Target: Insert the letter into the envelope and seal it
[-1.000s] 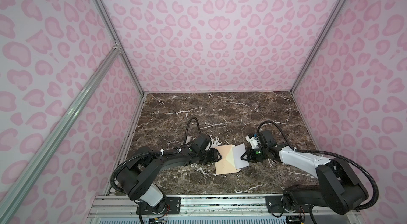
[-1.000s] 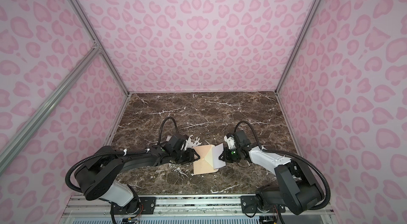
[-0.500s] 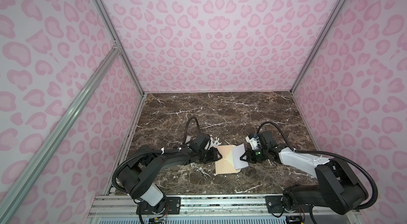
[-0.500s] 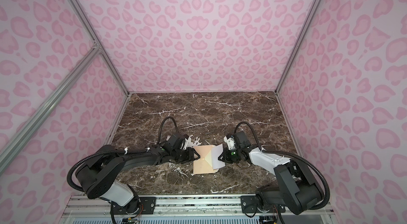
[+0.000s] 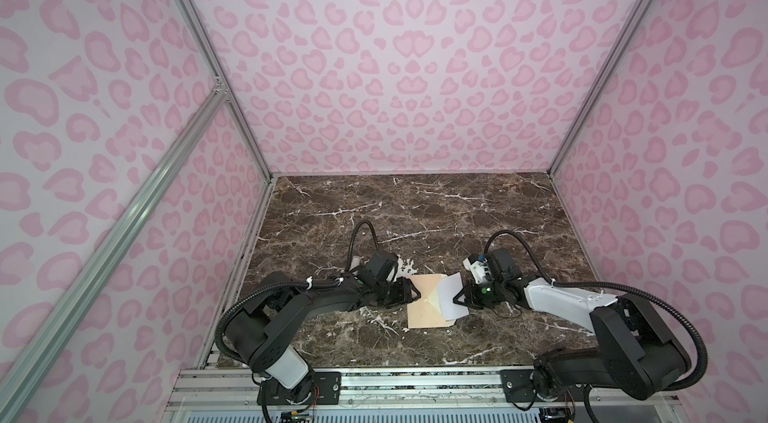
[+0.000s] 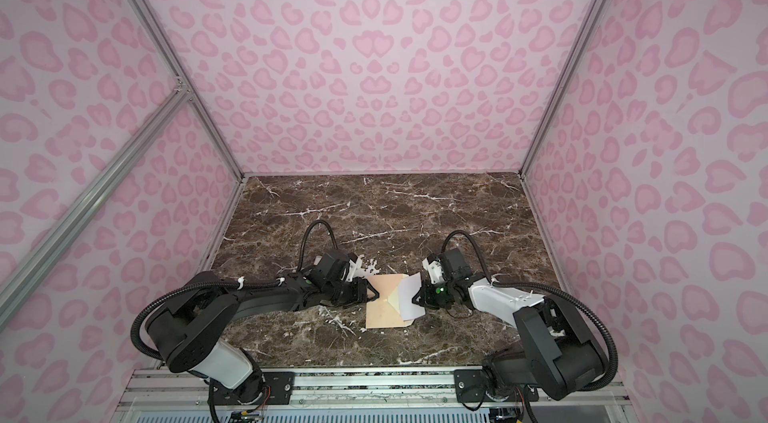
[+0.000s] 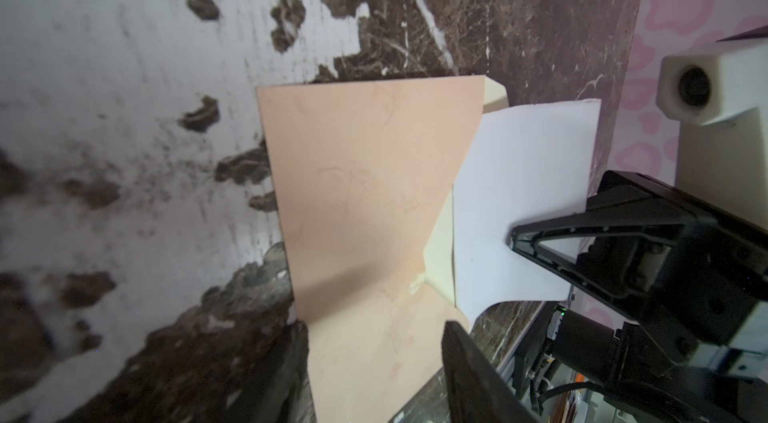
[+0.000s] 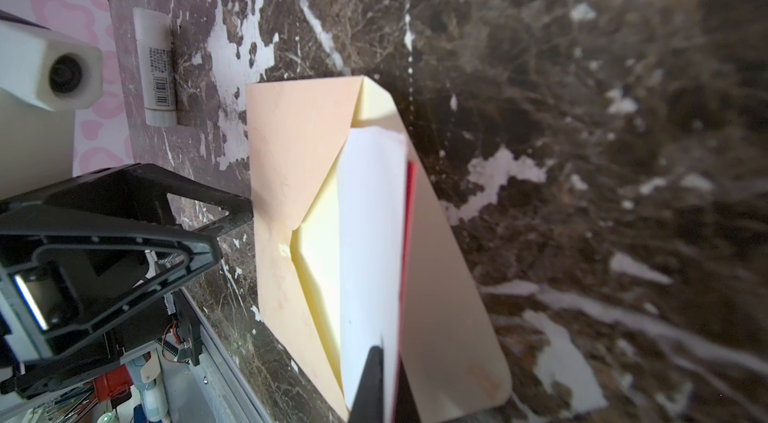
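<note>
Right gripper [image 5: 458, 299] clenches the letter [image 5: 447, 290] partly inside the envelope [image 5: 422, 312]; left gripper [image 5: 414, 294], jaws apart, meets its opposite edge.

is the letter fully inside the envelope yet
Partly in: the letter sticks out of the open envelope, its white end pinched by the right gripper.

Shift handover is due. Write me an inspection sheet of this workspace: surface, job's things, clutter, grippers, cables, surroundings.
Surface: dark marble table, white veins and patches.
Job's things: envelope flat, flap open; letter white face up at its mouth, mostly outside.
Clutter: white barcoded tube lying near the envelope.
Grippers: right gripper shut on the letter; left gripper open at the envelope's opposite edge.
Cables: black hoses arch over both wrists, clear of the paper.
Surroundings: pink patterned walls, aluminium frame.
</note>
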`<state>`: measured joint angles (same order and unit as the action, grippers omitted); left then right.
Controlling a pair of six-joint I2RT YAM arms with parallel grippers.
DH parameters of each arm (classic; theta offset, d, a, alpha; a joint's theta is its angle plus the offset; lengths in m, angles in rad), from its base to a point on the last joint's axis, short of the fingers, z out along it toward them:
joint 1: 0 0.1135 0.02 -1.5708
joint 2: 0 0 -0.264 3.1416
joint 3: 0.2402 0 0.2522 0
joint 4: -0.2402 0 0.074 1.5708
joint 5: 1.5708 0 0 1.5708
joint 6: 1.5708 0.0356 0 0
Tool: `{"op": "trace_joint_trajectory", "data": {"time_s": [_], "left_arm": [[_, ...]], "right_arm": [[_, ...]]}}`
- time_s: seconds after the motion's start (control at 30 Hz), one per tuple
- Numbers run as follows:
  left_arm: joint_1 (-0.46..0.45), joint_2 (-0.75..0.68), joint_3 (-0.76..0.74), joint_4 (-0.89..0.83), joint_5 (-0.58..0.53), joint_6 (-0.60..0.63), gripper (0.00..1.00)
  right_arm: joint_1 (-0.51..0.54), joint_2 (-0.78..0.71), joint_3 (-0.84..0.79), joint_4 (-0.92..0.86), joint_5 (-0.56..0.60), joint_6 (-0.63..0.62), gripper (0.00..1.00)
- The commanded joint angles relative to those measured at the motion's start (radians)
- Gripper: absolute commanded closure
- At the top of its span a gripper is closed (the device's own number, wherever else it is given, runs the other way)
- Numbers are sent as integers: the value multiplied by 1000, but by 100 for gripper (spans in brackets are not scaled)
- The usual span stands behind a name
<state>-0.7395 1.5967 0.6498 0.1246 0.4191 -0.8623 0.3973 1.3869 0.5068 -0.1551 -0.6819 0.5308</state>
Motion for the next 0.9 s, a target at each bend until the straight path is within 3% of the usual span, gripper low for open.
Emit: {"op": "trace_joint_trajectory", "data": {"time_s": [0.0,0.87], "left_arm": [[1,8,-3,-34,-22,8,45],[0,25,-20,23,8,-9,47]], "right_arm": [[2,9,-11,12,23,0,95],[94,43,-56,198,53,144,95]]}}
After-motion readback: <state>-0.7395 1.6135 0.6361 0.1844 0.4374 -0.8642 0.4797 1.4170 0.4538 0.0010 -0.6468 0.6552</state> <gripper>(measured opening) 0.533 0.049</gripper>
